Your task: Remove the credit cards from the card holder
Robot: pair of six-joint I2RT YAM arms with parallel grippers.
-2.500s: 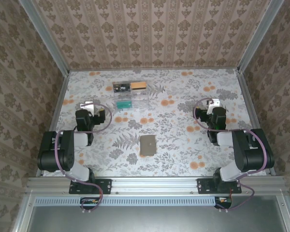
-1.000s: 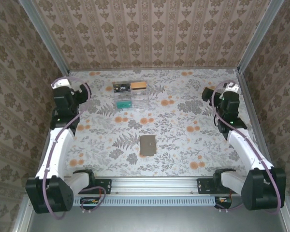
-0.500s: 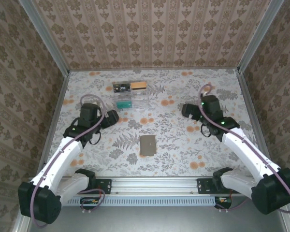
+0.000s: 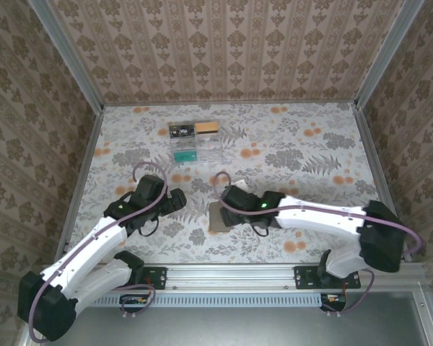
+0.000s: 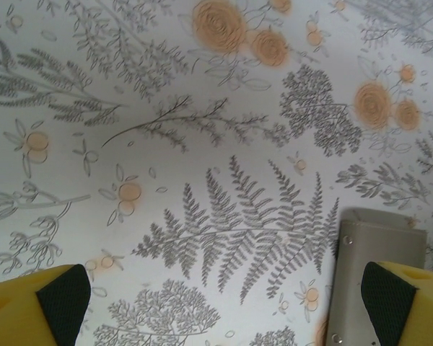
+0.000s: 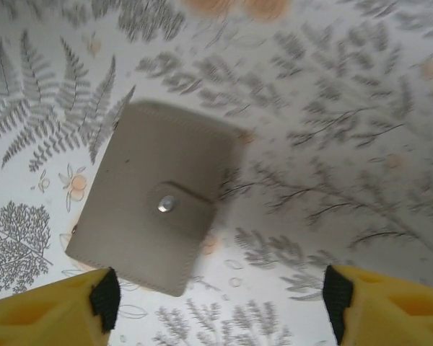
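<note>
Card holder (image 4: 220, 216) lies shut and flat on the flowered table (image 4: 310, 144), near the front edge and about midway between the two arm bases. Its flap is fastened by a small metal snap (image 6: 166, 205) facing up. No cards can be seen; if they are inside, they are hidden.

The right gripper (image 4: 226, 204) hangs right over it. In the right wrist view its two yellow fingers (image 6: 221, 303) are spread wide, with nothing pinched and the holder on the table beneath them (image 6: 155, 198). The left gripper (image 4: 175, 198) sits just to the left of the holder, fingers also fully spread (image 5: 224, 310) and empty. The holder's near edge (image 5: 375, 274) shows beside its right fingertip.

It looks light, thin and a bit soft, like a stitched leatherette wallet. It would probably skid on the cloth rather than stay put when pushed. Lying so flat, it gives little to get under, so a side edge or a corner seems the best place to pinch. The flap edge next to the snap is likely where to tug it open, with the other gripper pressing the body down. The snap may resist and then give suddenly. The cards would likely be stiff and slick, best taken by an exposed edge.

A clear tray (image 4: 195, 144) stands well apart at the back.
</note>
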